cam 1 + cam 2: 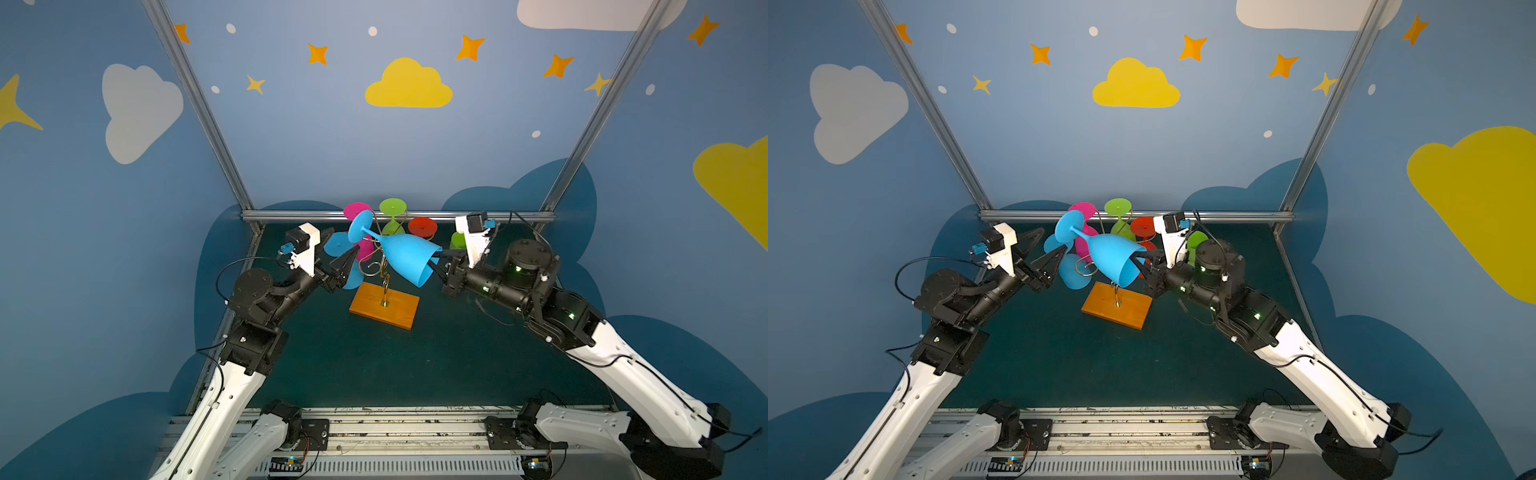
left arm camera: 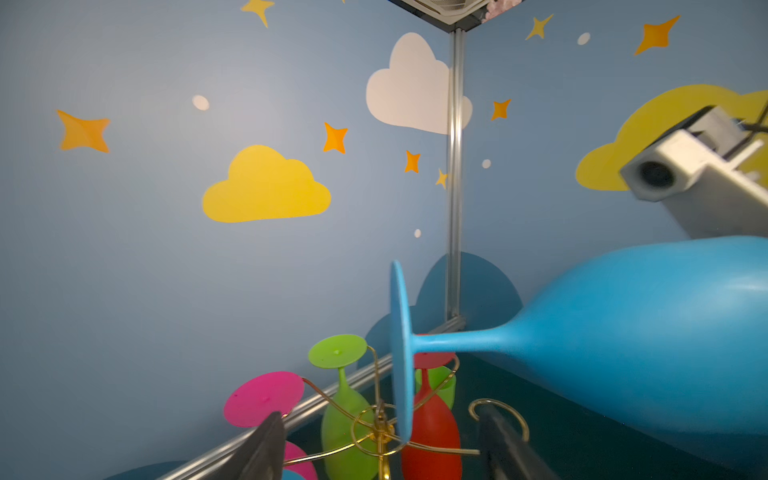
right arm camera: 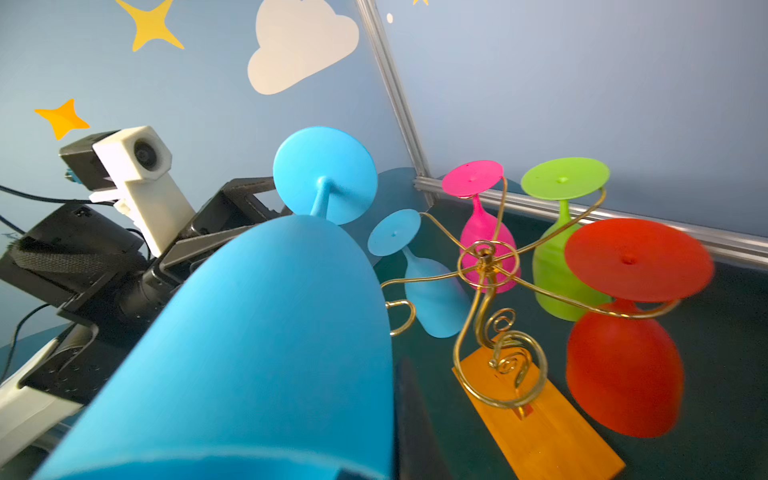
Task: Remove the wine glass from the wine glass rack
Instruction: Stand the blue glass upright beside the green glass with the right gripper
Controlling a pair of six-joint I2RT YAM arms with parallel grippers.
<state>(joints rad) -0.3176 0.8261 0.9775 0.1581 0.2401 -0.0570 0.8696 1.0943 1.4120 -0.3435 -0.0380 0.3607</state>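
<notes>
The blue wine glass (image 1: 409,259) (image 1: 1113,259) lies sideways in the air above the wine glass rack, with its foot toward the left arm. My right gripper (image 1: 438,261) (image 1: 1140,261) is shut on the rim of its bowl (image 3: 257,332). One dark finger (image 3: 409,419) shows beside the bowl; the other is hidden. The rack is gold wire (image 2: 380,432) on an orange-brown wooden base (image 1: 384,309) (image 1: 1117,309) (image 3: 536,428). My left gripper (image 1: 345,239) (image 1: 1054,237) (image 2: 380,413) stands open at the rack's left side, holding nothing, below the glass's stem (image 2: 457,338).
A pink glass (image 1: 357,211), a green glass (image 1: 392,206), a red glass (image 1: 422,226) and a second blue glass (image 1: 338,245) hang upside down on the rack. Another green glass (image 1: 457,240) shows behind my right wrist. An aluminium rail (image 1: 498,216) and the blue back wall stand close behind.
</notes>
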